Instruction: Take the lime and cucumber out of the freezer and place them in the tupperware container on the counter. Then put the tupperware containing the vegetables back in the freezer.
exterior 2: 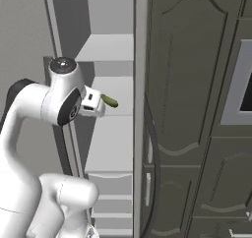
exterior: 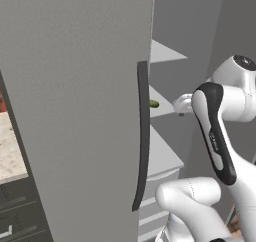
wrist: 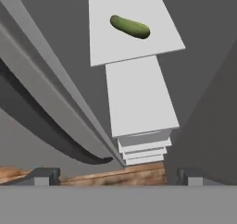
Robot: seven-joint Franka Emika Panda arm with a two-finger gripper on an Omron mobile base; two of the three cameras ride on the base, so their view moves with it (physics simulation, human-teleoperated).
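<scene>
The freezer door [exterior: 75, 111] stands open, its dark curved handle [exterior: 142, 136] facing me. On a pale middle shelf [wrist: 134, 47] inside lies the dark green cucumber [wrist: 130, 27] [exterior 2: 110, 101], and its tip peeks past the door edge [exterior: 154, 104]. My gripper [wrist: 118, 177] is open with nothing between its fingertips [wrist: 46, 176]. It hovers above and in front of the shelves, short of the cucumber. The hand [exterior 2: 92, 104] sits just left of the cucumber in the right base view. The lime and the tupperware container are out of view. A strip of beige counter [exterior: 10, 146] shows left of the door.
Tall dark cabinet doors [exterior 2: 197, 109] stand to the right of the freezer. Pale drawers [exterior 2: 110, 193] fill the freezer's lower part below the shelves. Dark drawers [exterior: 15, 211] sit under the counter. The wooden floor [wrist: 115, 174] lies below.
</scene>
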